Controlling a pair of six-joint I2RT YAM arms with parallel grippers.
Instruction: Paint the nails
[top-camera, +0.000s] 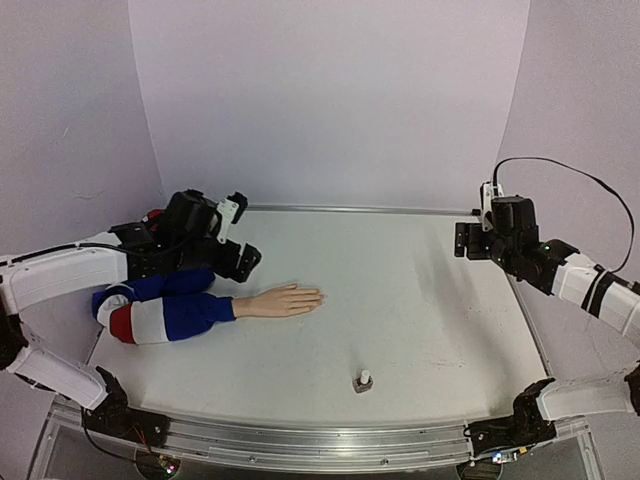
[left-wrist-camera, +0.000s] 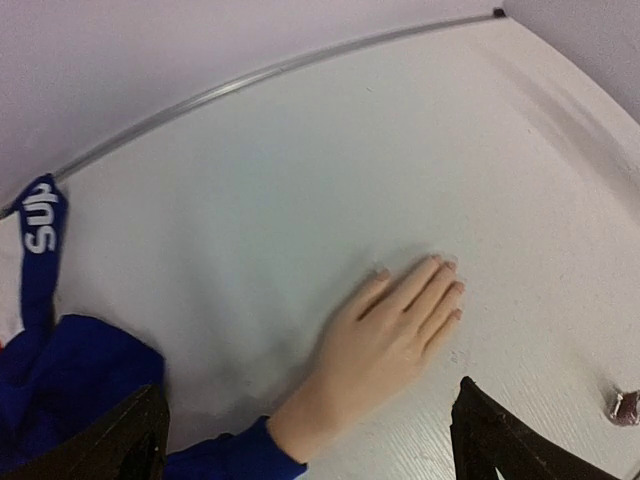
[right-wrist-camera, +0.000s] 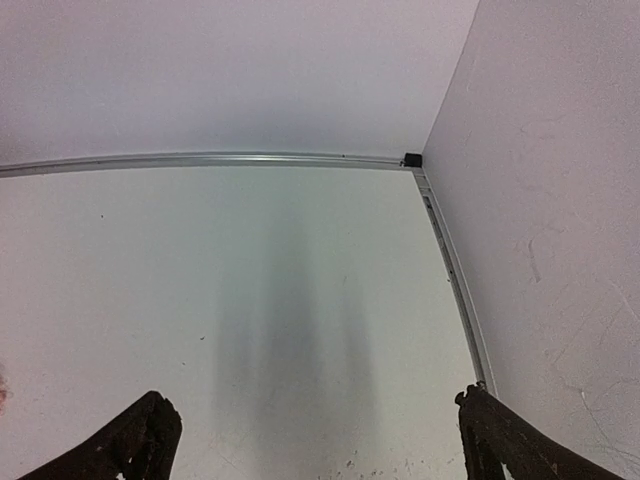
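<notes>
Your left claw (top-camera: 243, 262), spread wide and holding nothing, hangs just behind the wrist of the mannequin hand (top-camera: 285, 300), so the nails (left-wrist-camera: 458, 290) lie beyond it toward the right arm's side. The right claw (top-camera: 466, 240), equally wide and empty, sits well apart at the far right of the tabletop (top-camera: 430, 320). The hand lies flat with its long axis running left to right, striped sleeve (top-camera: 165, 312) at the left and fingertips pointing right.
</notes>
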